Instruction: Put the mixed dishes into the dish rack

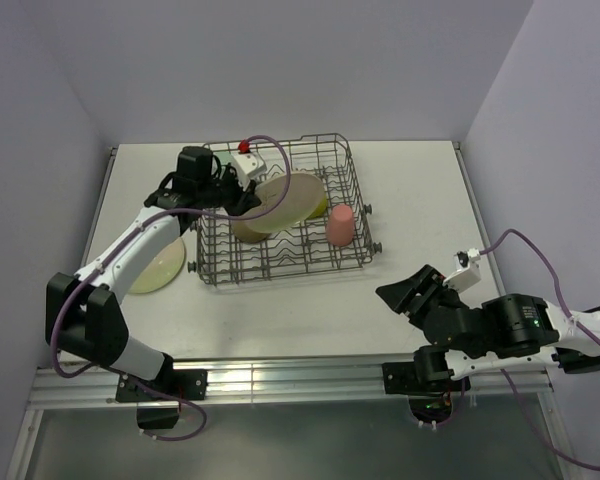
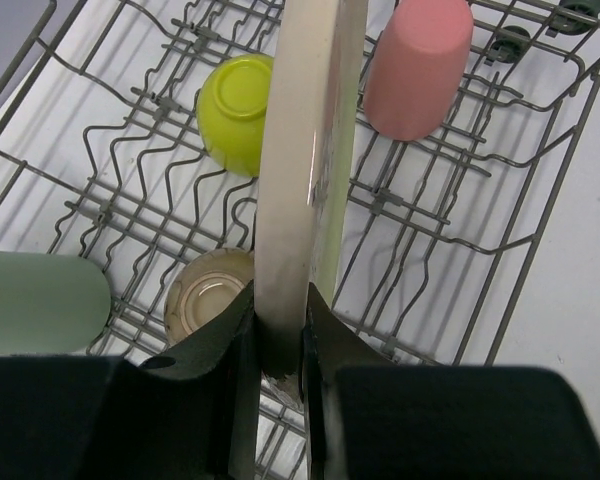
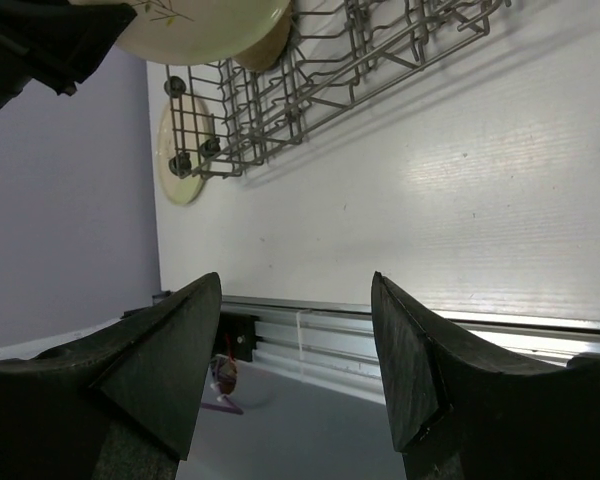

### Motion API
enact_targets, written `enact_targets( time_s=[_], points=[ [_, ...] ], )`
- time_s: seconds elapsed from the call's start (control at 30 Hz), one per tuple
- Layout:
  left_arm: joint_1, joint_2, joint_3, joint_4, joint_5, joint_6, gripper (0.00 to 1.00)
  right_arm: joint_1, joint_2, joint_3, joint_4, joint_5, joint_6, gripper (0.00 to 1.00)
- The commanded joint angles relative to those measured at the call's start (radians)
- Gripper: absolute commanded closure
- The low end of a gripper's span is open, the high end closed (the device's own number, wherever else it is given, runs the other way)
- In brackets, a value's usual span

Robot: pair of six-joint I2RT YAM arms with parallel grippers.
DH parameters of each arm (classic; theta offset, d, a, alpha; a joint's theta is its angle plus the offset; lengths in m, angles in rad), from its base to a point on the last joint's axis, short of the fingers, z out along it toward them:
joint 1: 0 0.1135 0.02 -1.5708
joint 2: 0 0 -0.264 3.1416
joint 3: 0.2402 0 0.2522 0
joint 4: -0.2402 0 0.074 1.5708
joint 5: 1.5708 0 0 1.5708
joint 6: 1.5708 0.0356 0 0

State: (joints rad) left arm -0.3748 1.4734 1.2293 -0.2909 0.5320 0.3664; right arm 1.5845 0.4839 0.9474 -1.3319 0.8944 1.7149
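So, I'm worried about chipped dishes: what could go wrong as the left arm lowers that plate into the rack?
1. The left pincer grips the plate only at its rim, so it might pivot or slip out.
2. The plate hangs edge-on between the lime-green bowl and the pink cup, and could knock either going down.
3. Its edge may land on the dish rack wires rather than between tines, and tip over.

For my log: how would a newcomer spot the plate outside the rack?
Find the grey wire dish rack mid-table, then look just outside its left side. A cream plate lies flat on the tabletop there; the other plate is held on edge in the left pincer.
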Motion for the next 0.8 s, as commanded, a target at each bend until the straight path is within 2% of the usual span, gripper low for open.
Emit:
enact_targets(
  time_s=[0.0, 0.77],
  points=[
    [0.01, 0.002, 0.101, 0.197, 0.111, 0.032, 1.0, 0.006, 0.015, 0.027, -0.086, 0.061, -0.032, 0.31],
    [0.065, 0.2, 0.171, 0.124, 0.164, 0.106, 1.0, 0.005, -0.018, 0.019, -0.112, 0.092, 0.003, 0.32]
  ],
)
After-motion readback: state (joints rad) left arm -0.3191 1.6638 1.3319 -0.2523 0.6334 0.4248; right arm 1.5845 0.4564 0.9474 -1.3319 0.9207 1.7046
